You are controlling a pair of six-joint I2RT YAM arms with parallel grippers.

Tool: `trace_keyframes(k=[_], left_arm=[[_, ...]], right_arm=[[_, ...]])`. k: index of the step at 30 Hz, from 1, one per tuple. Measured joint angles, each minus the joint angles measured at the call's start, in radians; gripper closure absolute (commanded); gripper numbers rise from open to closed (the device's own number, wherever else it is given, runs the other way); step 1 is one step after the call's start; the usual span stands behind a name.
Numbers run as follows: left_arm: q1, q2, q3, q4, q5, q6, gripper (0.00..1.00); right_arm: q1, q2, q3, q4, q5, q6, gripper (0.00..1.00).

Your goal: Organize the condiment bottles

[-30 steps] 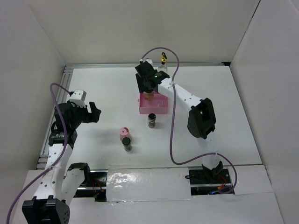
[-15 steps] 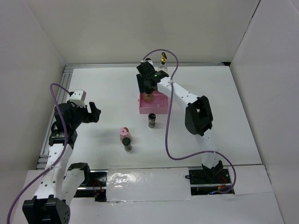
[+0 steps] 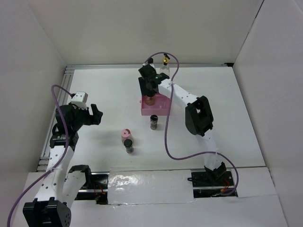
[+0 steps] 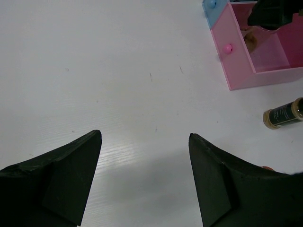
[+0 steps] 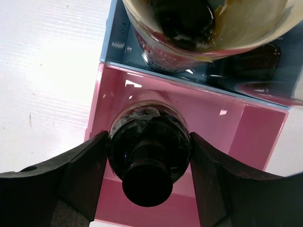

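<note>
My right gripper is over the pink tray at the back middle. In the right wrist view the gripper is shut on a tall dark bottle with a black cap that stands in the pink tray. Its tan label shows from above. A clear bottle with a gold spout stands behind. One black-lidded jar stands in front of the tray. A pink-lidded jar and a black-lidded jar stand nearer. My left gripper is open and empty at the left.
A blue tray adjoins the pink one on its far side and holds a wide jar with dark contents. The left wrist view shows both trays and the black-lidded jar at its right edge. White walls enclose the table.
My right arm's elbow has swung in and up, and its gripper has come down over the pink tray. The left arm has not moved.
</note>
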Motion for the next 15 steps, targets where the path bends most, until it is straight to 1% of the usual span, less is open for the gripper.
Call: trace_keyframes(k=[2,3,5,6,8,15], left_arm=[[0.000,0.000,-0.002,0.000,0.003,0.000,0.14],[0.000,0.000,-0.003,0.000,0.003,0.000,0.13],[0.000,0.000,-0.003,0.000,0.003,0.000,0.13],[0.000,0.000,-0.003,0.000,0.004,0.000,0.14],[0.000,0.000,-0.003,0.000,0.006,0.000,0.13],[0.000,0.000,-0.003,0.000,0.011,0.000,0.13]], right_arm=[[0.001,0.000,0.000,0.000,-0.002,0.000,0.40],[0.002,0.000,0.000,0.000,-0.002,-0.001,0.24],[0.003,0.000,0.000,-0.001,-0.008,0.001,0.11],[0.004,0.000,0.000,-0.002,-0.012,0.000,0.04],[0.006,0.000,0.000,-0.006,-0.018,-0.001,0.00],[0.019,-0.003,0.000,-0.013,-0.020,-0.005,0.00]])
